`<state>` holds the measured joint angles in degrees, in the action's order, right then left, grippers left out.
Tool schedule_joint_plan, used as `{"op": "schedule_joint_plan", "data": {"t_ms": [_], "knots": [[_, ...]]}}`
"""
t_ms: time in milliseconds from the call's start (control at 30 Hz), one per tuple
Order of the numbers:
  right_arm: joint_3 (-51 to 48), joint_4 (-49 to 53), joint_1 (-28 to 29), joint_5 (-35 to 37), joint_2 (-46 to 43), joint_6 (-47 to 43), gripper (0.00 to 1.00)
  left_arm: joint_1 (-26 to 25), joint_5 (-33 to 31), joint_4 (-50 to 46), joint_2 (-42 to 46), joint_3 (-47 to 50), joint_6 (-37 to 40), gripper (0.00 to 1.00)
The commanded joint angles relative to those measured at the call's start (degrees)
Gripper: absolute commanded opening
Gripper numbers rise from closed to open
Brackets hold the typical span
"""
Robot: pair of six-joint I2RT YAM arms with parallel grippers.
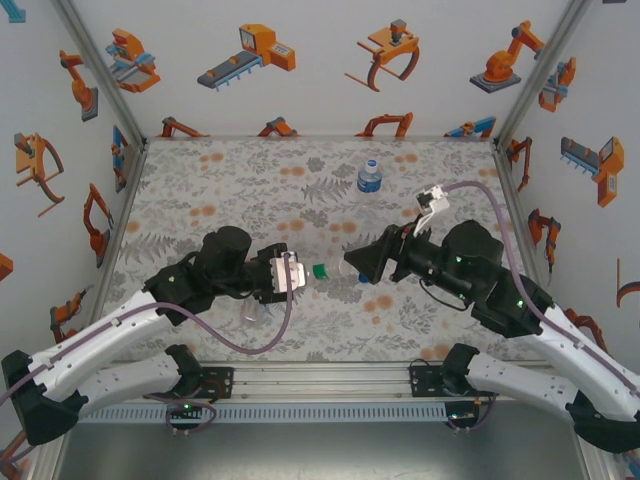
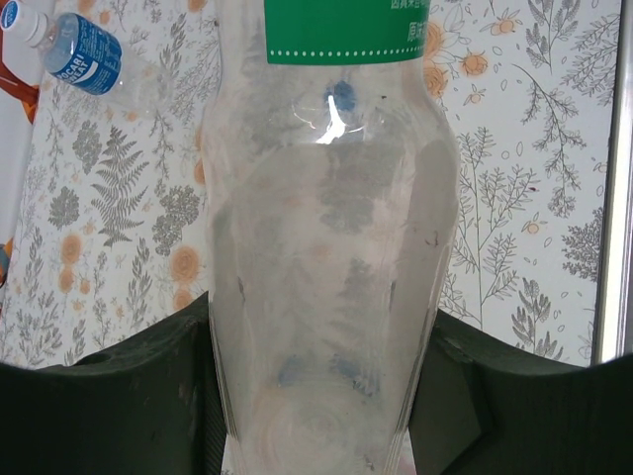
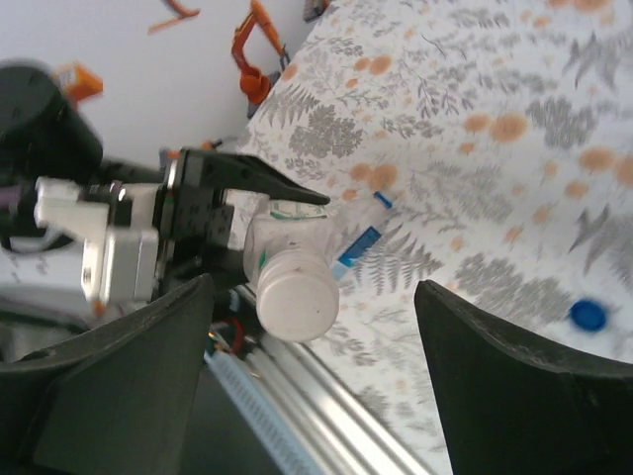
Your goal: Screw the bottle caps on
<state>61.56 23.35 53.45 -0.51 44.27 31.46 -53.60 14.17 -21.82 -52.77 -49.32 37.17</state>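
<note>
The left gripper (image 2: 318, 401) clamps the base of a clear green-banded bottle (image 2: 326, 247), holding it sideways above the table (image 1: 200, 180). A white cap (image 3: 297, 302) sits on the bottle's neck. The right gripper (image 3: 316, 371) is spread wide, facing that cap. Farther back, a blue-labelled bottle (image 1: 369, 177) stands upright.

Soft, even light filled the top external view, with only faint shadows on the table (image 1: 200, 190). In the left wrist view a small white glare sat on the hazy bottle (image 2: 331, 297), and the right edge was washed out. The right wrist view was blurred; the white cap (image 3: 297, 302) and dark near fingers (image 3: 109, 386) looked soft.
</note>
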Motion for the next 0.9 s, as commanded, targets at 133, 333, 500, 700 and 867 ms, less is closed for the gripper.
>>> {"op": "schedule_joint_plan", "data": {"t_ms": [133, 333, 500, 700, 867], "knots": [[7.1, 9.7, 0.0, -19.4, 4.8, -43.1, 0.71, -0.2, 1.3, 0.3, 1.2, -1.1, -1.5, 0.00], [5.5, 7.6, 0.0, -24.3, 6.3, -51.6, 0.68, -0.2, 1.0, -0.5, 1.5, -1.4, -2.1, 0.00], [3.4, 4.9, 0.0, -23.5, 6.9, -51.2, 0.63, -0.1, 1.0, -0.2, 1.7, -1.4, -2.4, 0.00], [1.9, 2.2, 0.1, -22.7, 7.2, -50.6, 0.57, -0.2, 1.1, -0.4, 1.5, -1.7, -2.3, 0.00], [1.9, 0.8, 0.1, -21.5, 7.3, -50.3, 0.54, -0.2, 1.1, -0.5, 1.8, -1.5, -2.4, 0.00]]}}
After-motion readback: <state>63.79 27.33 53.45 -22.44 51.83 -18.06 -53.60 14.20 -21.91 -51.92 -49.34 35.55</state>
